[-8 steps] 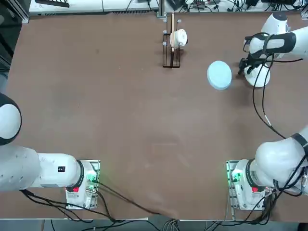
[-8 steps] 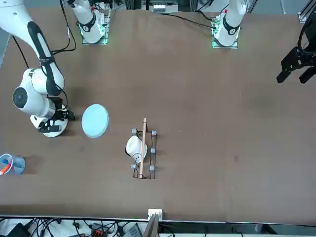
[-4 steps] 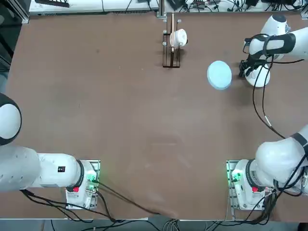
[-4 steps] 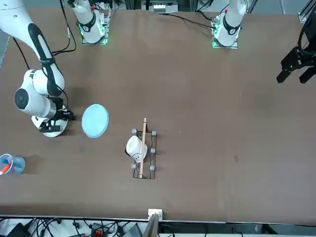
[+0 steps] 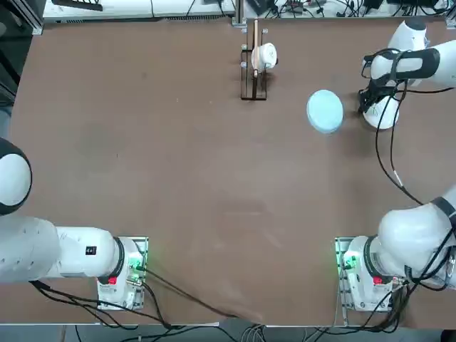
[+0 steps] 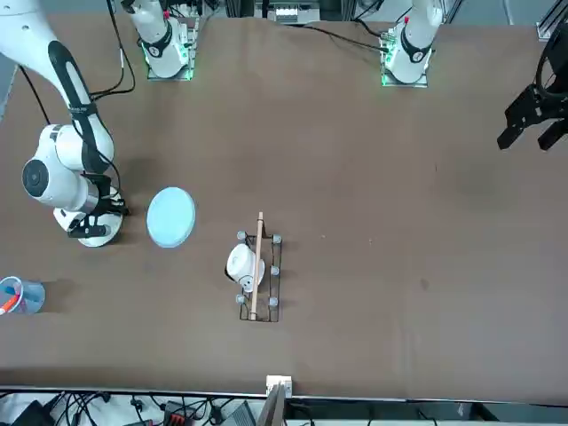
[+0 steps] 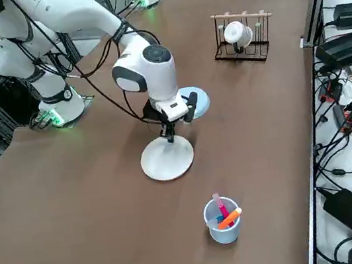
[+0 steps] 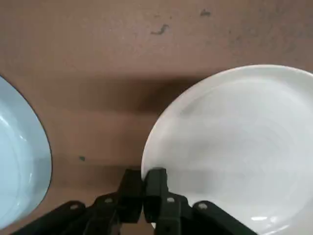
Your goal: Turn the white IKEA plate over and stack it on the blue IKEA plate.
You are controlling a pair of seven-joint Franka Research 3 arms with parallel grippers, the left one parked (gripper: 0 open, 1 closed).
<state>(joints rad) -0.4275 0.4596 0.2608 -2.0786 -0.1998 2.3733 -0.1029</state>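
Observation:
The white IKEA plate [image 5: 385, 116] lies flat on the brown table at the far right, also seen in the side view [image 7: 167, 160] and front view [image 6: 92, 233]. My right gripper [image 8: 143, 183] points straight down at the plate's edge nearest the blue plate, and its fingers are shut on the white rim [image 8: 146, 161]. From the side, the gripper [image 7: 167, 133] stands upright over that edge. The blue IKEA plate [image 5: 325, 110] rests flat a short gap away [image 8: 19, 161], partly hidden behind the wrist in the side view [image 7: 199, 103].
A wooden rack with a small white cup [image 5: 256, 60] stands at the table's far edge [image 7: 239, 33]. A clear blue-tinted cup holding pens [image 7: 222, 220] sits beyond the white plate near the table's right edge [image 6: 19, 295].
The right gripper's fingers have closed together on the white plate's rim. The wrist shifted only slightly; both plates stayed where they were.

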